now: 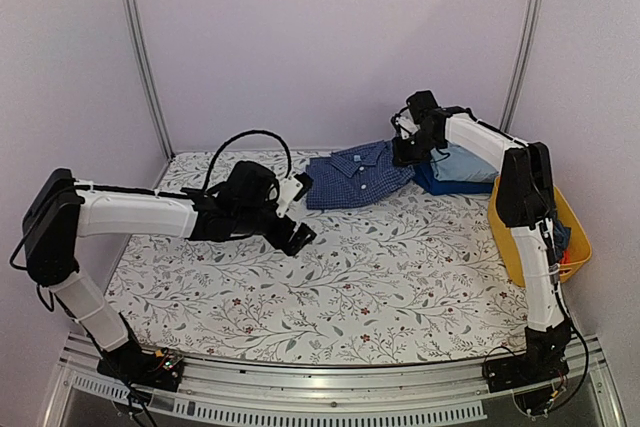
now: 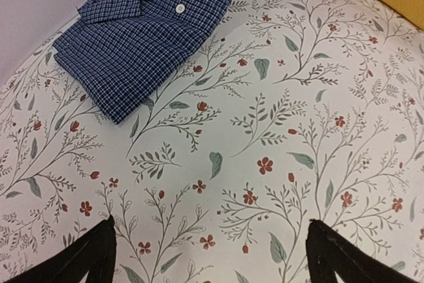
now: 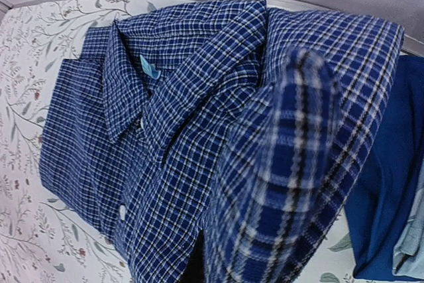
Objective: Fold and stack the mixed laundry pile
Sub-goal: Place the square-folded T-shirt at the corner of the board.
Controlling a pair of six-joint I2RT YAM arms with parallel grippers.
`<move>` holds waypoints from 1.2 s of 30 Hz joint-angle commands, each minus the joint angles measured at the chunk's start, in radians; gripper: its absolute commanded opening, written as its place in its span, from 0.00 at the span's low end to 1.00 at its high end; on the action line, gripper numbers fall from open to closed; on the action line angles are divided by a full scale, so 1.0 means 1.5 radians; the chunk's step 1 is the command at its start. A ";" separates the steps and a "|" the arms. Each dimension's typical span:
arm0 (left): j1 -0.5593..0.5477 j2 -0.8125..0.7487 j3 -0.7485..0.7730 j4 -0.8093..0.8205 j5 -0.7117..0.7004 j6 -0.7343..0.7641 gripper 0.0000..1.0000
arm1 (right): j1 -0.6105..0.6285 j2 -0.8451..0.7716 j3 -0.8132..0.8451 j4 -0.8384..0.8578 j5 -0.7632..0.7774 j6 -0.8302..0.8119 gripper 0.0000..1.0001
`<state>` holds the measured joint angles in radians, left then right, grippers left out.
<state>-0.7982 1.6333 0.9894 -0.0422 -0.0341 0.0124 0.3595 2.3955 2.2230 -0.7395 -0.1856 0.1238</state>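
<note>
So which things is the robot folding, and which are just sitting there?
For the job:
shirt, pinched by the right gripper
dark blue cloth with light blue cloth on top
cloth bits in the basket

Just sitting there:
basket
flowery table cover
</note>
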 commanded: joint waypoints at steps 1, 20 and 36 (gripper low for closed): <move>0.005 0.019 0.010 -0.007 0.009 -0.022 1.00 | -0.004 -0.010 0.022 -0.052 0.183 -0.126 0.00; 0.010 0.037 0.034 -0.040 0.016 0.008 1.00 | -0.074 -0.145 -0.024 0.059 0.361 -0.280 0.00; 0.014 0.051 0.046 -0.051 0.014 0.010 1.00 | -0.133 -0.214 -0.020 0.096 0.401 -0.308 0.00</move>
<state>-0.7944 1.6901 1.0256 -0.1032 -0.0147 0.0158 0.2054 2.1304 2.1792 -0.6472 0.3882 -0.3454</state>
